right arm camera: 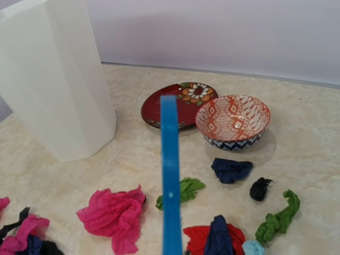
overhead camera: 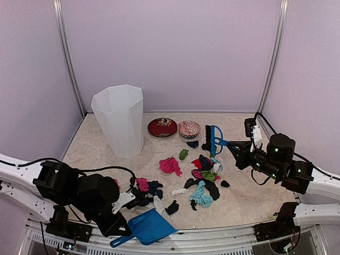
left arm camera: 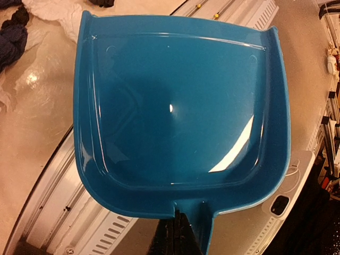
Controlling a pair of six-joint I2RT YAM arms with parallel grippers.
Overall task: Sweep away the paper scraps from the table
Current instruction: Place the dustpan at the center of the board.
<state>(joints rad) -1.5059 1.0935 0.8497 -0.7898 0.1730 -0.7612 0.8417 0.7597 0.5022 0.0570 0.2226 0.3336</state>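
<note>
The paper scraps (overhead camera: 204, 175) lay in a loose heap in the middle of the table (overhead camera: 95, 149), more toward the right side. They were pink, red, green, navy, black, teal and white. A few more sat near the front left, close to the dustpan (overhead camera: 150, 226).

The blue dustpan was at the near edge of the table, partly over the metal frame (overhead camera: 212, 234). Nothing was inside it. The left gripper (overhead camera: 121, 234) was closed around its handle.

The blue brush (overhead camera: 212, 139) was held up in the air at the far side of the heap with its bristles pointing left. The right gripper (overhead camera: 231, 144) was closed on the brush handle.

Behind the scraps sat a red plate (overhead camera: 162, 127) and an orange and white bowl (overhead camera: 189, 129), side by side. A tall white bin (overhead camera: 119, 119) stood to their left.
</note>
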